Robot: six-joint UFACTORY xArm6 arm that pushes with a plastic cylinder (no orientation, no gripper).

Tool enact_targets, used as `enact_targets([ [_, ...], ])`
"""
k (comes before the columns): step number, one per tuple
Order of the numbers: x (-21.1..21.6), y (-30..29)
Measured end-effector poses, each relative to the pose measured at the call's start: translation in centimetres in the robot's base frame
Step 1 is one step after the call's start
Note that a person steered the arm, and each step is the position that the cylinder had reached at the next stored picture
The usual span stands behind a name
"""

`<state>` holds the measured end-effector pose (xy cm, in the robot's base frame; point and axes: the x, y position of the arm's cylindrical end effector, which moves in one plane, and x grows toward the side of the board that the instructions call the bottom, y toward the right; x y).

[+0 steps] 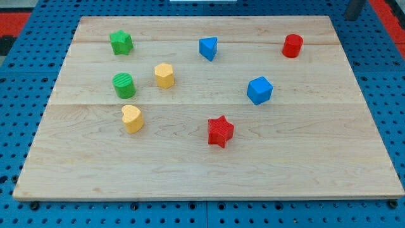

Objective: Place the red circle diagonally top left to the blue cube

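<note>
Dark rod, barely in shot: my tip (351, 18) pokes in at the view's top right corner, off the wooden bench (190, 177) and over the blue pegboard (386, 76). There's no hand to open or close, just the bare rod, and it's touching nothing.

Closest to my tip is the red circle (292, 45), down and to the view's left of it, near the bench's far edge. Further down-left is the blue cube (259, 90). So right now the circle sits up and to the right of the cube, which is the wrong diagonal. I'd say the task hasn't started: the circle needs shoving leftward past the cube's top.

Farther left of my tip a blue wedge (208, 48) sits close to that target spot, so it could get in the way. The red star (220, 131), two yellow blocks (164, 75) and two green blocks (124, 85) are well away from it all.

Most of the rod is cut off by the frame, so I can't really tell whether its end is down at bench height.
</note>
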<state>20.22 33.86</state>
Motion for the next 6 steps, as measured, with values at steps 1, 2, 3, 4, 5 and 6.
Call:
enact_targets([
  [1, 3.9, -0.5],
  [2, 6.7, -6.5],
  [3, 7.5, -13.0],
  [4, 12.0, -17.5],
  [5, 14.8, -23.2],
  [6, 12.3, -20.1],
])
